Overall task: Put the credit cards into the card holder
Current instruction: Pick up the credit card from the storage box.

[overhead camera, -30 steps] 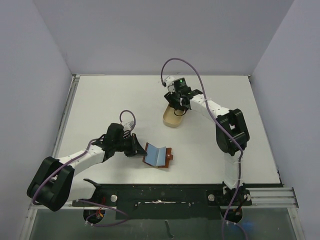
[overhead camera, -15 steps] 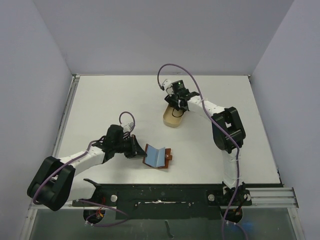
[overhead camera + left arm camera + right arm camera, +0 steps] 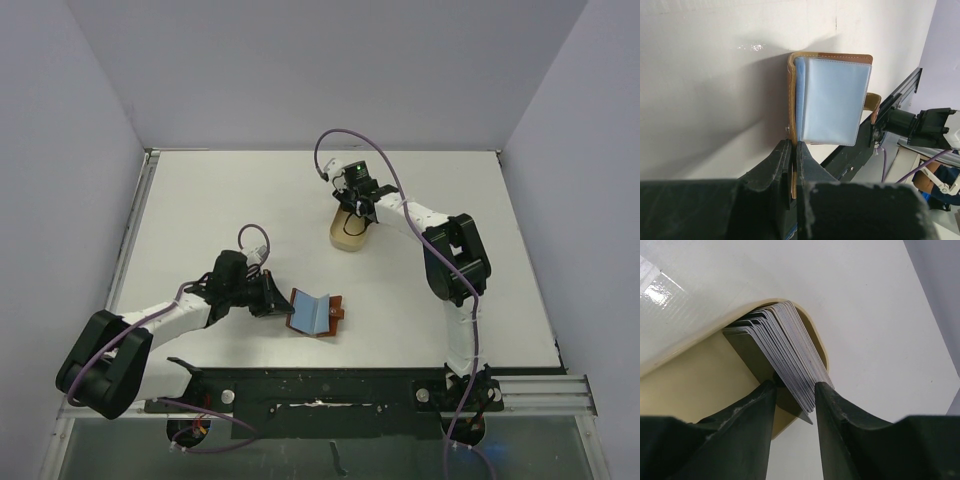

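The card holder (image 3: 318,313) lies open on the table, reddish-brown with pale blue pages standing up from it (image 3: 832,100). My left gripper (image 3: 275,303) is shut on its brown cover edge (image 3: 794,145). A fanned stack of pale grey credit cards (image 3: 790,345), with a dark one underneath, leans in the tan oval tray (image 3: 685,385). My right gripper (image 3: 352,222) reaches down into that tray (image 3: 338,246). Its jaws (image 3: 794,387) have closed around the stack's near end, one finger against the dark card and the other against the outermost pale card. From above, the gripper hides the cards.
A black rail (image 3: 320,385) with both arm bases runs along the table's near edge, close to the card holder. Grey walls enclose the white table (image 3: 220,200) on three sides.
The right gripper's jaws have narrowed onto the card stack in the tray. The left arm and the card holder have stayed where they were.
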